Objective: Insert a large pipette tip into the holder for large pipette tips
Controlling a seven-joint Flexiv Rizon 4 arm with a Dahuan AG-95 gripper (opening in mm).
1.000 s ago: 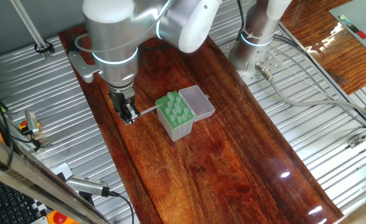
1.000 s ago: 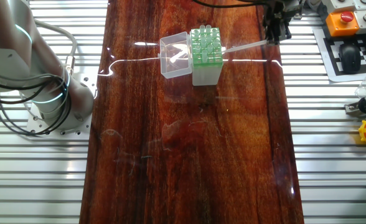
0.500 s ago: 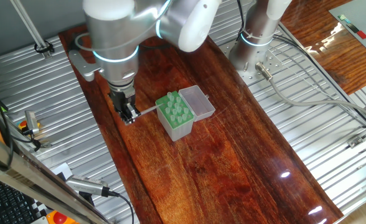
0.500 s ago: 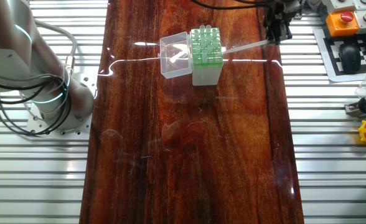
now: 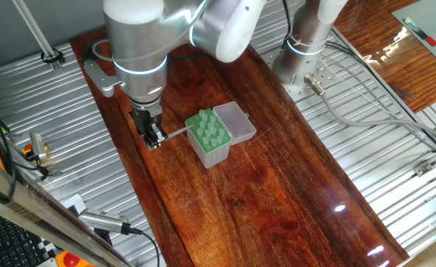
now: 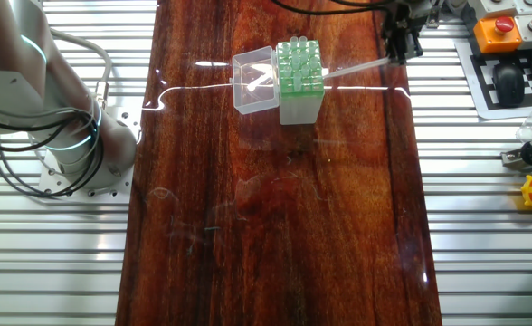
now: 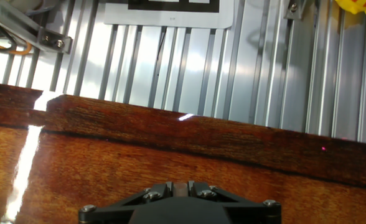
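While gripped at its wide end: pipette tip [image 5: 175, 133] held level, narrow end pointing at the tip box [image 5: 210, 139]
Pincer [image 5: 153, 138]: clenched on the pipette tip, well above the table [image 5: 240, 193], just beside the box
Tip box: green top, upright on the table, clear lid [image 5: 234, 122] swung open on the far side from the pincer
Hand view: mostly table edge and metal slats

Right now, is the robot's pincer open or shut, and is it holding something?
Pincer: shut on the large pipette tip, held sideways with its thin end pointing at the holder for large pipette tips.
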